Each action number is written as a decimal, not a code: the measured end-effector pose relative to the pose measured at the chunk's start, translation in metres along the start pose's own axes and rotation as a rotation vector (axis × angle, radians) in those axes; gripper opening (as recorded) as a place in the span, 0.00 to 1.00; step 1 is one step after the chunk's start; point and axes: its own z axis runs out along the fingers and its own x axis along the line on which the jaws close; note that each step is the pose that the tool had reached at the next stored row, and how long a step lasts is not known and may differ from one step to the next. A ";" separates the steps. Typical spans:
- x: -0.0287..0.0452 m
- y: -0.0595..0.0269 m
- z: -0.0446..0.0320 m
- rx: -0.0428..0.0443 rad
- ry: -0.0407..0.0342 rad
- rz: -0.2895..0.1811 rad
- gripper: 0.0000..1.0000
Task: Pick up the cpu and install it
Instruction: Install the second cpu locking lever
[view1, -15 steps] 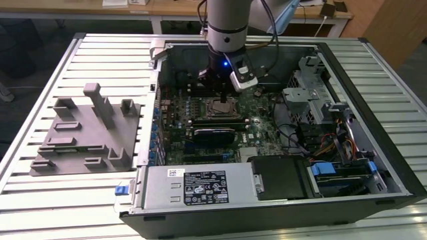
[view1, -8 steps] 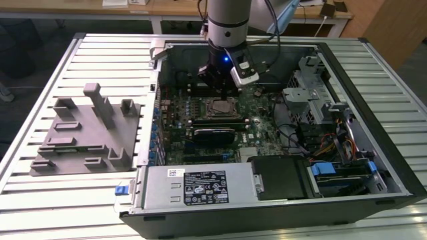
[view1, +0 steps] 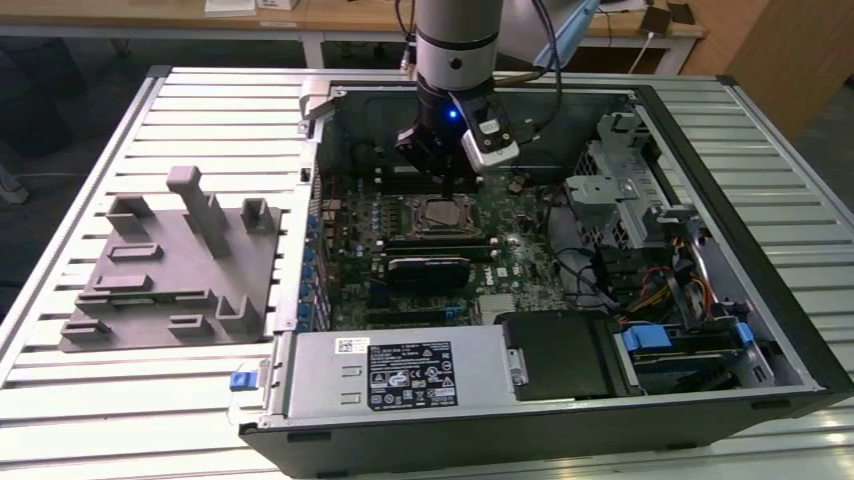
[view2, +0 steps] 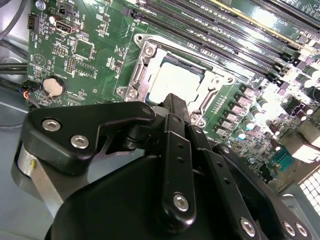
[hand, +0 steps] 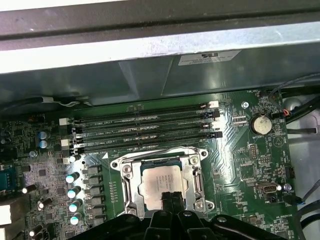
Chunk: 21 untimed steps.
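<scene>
Motherboard (view1: 441, 240) inside the open computer case (view1: 747, 330) carries the socket (hand: 162, 182), where the cpu (hand: 162, 181) already lies seated — the gripper (hand: 171, 199) hovers just above it, fingers pressed together and empty, so I judge installation nearly complete, needing only a clean retreat.

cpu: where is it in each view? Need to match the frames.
Exterior view: cpu in the socket mid-motherboard, just below the gripper.
First wrist view: cpu in the socket, below the memory slots.
Second wrist view: cpu beyond the gripper.
Shared landmark: memory slots.
</scene>
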 end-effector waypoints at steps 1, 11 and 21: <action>0.0000 0.0000 0.0000 0.0000 0.0000 0.000 0.11; -0.0002 0.0003 -0.0049 0.0000 0.0000 0.000 0.11; -0.0007 -0.0027 -0.0059 0.0001 0.0000 0.000 0.11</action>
